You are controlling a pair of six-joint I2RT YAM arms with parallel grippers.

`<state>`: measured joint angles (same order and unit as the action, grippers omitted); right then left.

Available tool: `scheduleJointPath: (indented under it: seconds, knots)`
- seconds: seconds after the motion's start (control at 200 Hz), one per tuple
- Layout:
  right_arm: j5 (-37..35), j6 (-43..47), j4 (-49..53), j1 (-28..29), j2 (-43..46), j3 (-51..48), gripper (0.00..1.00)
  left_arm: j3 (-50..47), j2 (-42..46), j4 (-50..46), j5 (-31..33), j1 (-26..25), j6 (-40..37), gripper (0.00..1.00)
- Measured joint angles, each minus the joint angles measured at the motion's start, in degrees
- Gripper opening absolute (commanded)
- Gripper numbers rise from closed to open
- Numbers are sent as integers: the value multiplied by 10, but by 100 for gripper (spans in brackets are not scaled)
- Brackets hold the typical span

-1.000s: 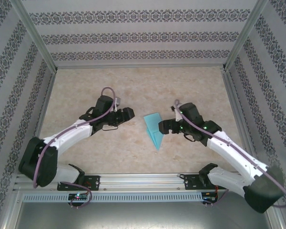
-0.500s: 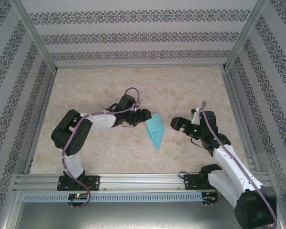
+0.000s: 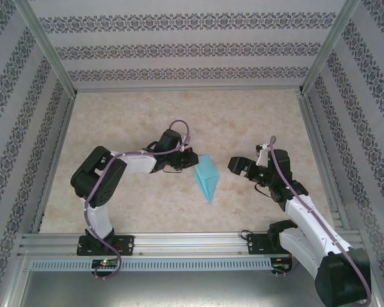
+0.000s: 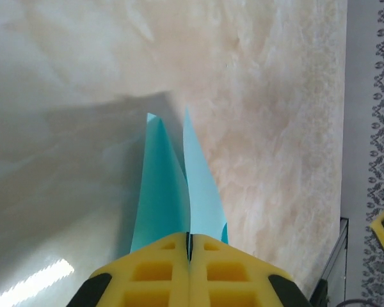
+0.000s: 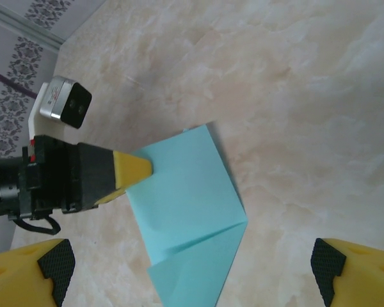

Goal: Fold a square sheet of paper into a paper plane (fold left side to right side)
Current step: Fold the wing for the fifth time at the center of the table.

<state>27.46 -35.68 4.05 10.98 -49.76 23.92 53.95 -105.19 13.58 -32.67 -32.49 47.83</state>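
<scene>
The turquoise square sheet of paper [image 3: 207, 178] lies mid-table, folded into a kite-like paper plane shape with its point toward the near edge. My left gripper [image 3: 192, 160] is shut on the paper's upper left edge. In the left wrist view its yellow fingers [image 4: 160, 268] press together, and two paper layers [image 4: 161, 192] stand up from between them. From the right wrist view, the left gripper's yellow fingertip [image 5: 133, 169] pinches the paper [image 5: 189, 198] at its corner. My right gripper [image 3: 237, 167] hovers open just right of the paper, its jaws wide apart with nothing between them [image 5: 192, 265].
The marble-patterned tabletop [image 3: 243, 121] is bounded by patterned walls [image 3: 179, 51] and metal frame posts [image 3: 313, 57]. A metal rail [image 3: 192, 246] runs along the near edge by the arm bases.
My left gripper has closed on the paper's left edge, and the paper now looks narrower and raised on that side. The right gripper drew back rightward and stays open.
</scene>
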Motion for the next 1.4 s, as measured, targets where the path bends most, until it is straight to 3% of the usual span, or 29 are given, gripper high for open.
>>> scheduleJointPath:
  seconds: [0.355, 0.66, 0.804, 1.399]
  knots:
    - [176, 9, -122, 25, -263, 83, 76, -118, 108, 66, -47, 49, -36, 0]
    - [266, 41, -202, 62, -424, 147, 62, -146, 144, 107, -111, 52, -57, 0]
    - [285, 47, -215, 62, -451, 147, 60, -148, 144, 114, -128, 52, -60, 0]
    - [309, 80, -216, 65, -452, 142, 26, -148, 130, 118, -151, 52, -61, 0]
